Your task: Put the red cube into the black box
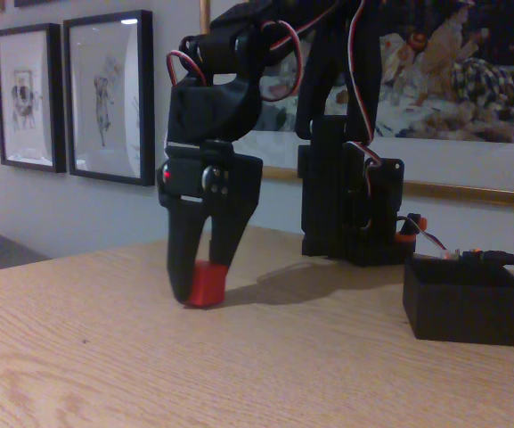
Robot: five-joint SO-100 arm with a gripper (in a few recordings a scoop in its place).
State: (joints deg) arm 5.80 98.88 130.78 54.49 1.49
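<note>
The fixed view sits low, barely above the table (105,357), and looks level across the wood grain toward a wall hung with framed pictures (110,96). It stands close in: the near table edge falls below the picture's bottom and the arm's upper part runs off the top. Taking the arm base (350,192) as landmark, the camera faces it nearly head-on from the front, the base standing a little right of centre against the wall. The gripper (201,290) comes down left of the base and nearer the camera; the box (466,303) lies right of the base, also nearer.
</note>
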